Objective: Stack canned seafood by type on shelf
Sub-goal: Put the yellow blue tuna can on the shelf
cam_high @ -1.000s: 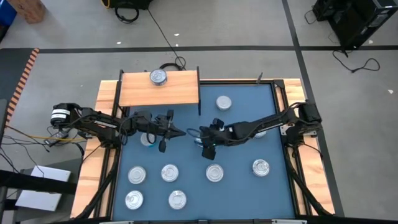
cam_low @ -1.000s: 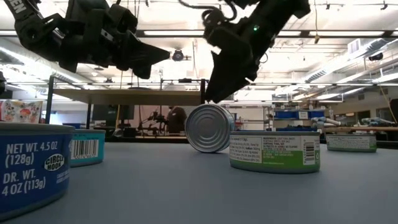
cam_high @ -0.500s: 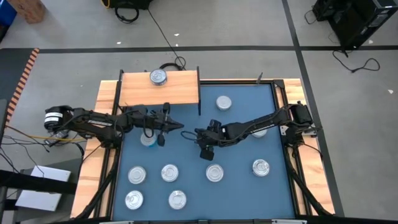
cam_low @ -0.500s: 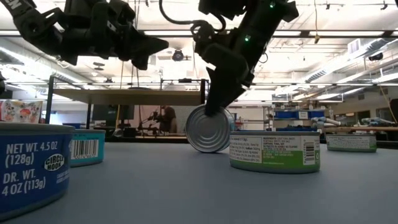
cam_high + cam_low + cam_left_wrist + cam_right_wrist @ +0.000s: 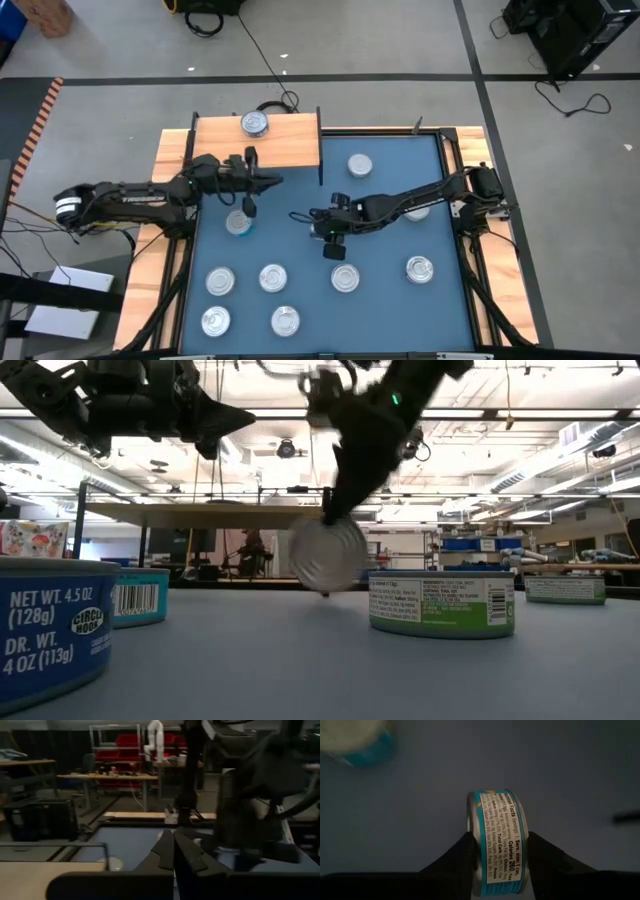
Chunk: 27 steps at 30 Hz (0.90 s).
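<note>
High view: a blue counter (image 5: pixel 390 200) seen from straight above, with a light wooden shelf (image 5: pixel 290 145) standing at its far left corner. One tin (image 5: pixel 255 123) already sits on the shelf. More round tins lie flat on the counter: six in a loose group along the near side (image 5: pixel 273 278), one near the far edge (image 5: pixel 359 165), one at the right (image 5: pixel 420 268), and one with a blue side (image 5: pixel 237 223) under the left arm.

The right tool (image 5: pixel 330 232) is near the middle of the counter, its fingers (image 5: pixel 460 857) clamped on either flat end of a tin turned on its edge (image 5: pixel 497 842). In the right wrist view the teal label faces the camera. In the low view this tin (image 5: pixel 327 555) looks tilted, touching the counter at most by its lower rim.

The left tool (image 5: pixel 268 181) hangs in the air beside the shelf's front edge, its fingers (image 5: pixel 172 852) pressed together and holding nothing.

The step in hand appears to be picking up this tin. The next move likely calls for carrying it to the shelf, turning it flat, and setting it with its own type; whether it matches the tin already there cannot be told.
</note>
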Motion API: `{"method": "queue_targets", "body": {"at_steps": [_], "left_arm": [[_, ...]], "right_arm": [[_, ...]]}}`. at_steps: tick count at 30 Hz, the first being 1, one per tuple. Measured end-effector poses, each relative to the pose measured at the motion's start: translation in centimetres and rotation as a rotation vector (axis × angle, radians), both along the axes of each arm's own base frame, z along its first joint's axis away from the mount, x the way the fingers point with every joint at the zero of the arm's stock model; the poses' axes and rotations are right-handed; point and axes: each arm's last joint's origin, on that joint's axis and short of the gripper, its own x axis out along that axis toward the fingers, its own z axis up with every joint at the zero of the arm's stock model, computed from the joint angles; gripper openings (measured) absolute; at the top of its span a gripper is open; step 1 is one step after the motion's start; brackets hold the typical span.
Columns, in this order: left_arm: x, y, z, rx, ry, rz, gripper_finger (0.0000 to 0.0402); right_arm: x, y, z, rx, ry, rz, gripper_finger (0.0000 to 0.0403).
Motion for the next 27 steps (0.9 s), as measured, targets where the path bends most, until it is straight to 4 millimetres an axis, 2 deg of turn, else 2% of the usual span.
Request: {"method": "queue_targets", "body": {"at_steps": [6, 10, 14, 18, 23, 27], "left_arm": [[-1.8, 0.2, 0.8, -0.031, -0.002, 0.044, 0.0001], [-2.3, 0.2, 0.9, -0.043, 0.014, 0.063, 0.0001], [-2.3, 0.2, 0.9, -0.039, 0.012, 0.089, 0.0001], [-2.3, 0.3, 0.9, -0.036, 0.012, 0.103, 0.0001], [-2.3, 0.3, 0.9, -0.034, 0.011, 0.104, 0.0001], [-2.3, 0.3, 1.0, -0.028, 0.008, 0.105, 0.0001]], "right_arm": [[1.6, 0.3, 4.5, -0.178, -0.117, 0.112, 0.0140], [2.3, 0.5, 7.3, -0.431, -0.164, 0.170, 0.0140], [2.9, -0.1, 8.7, -0.679, -0.177, 0.205, 0.0140], [3.5, -2.9, 9.4, -0.833, -0.139, 0.185, 0.0140], [3.7, -8.0, 9.9, -0.898, -0.119, 0.116, 0.0140], [3.6, -11.5, 10.3, -0.933, -0.118, 0.133, 0.0140]]}}
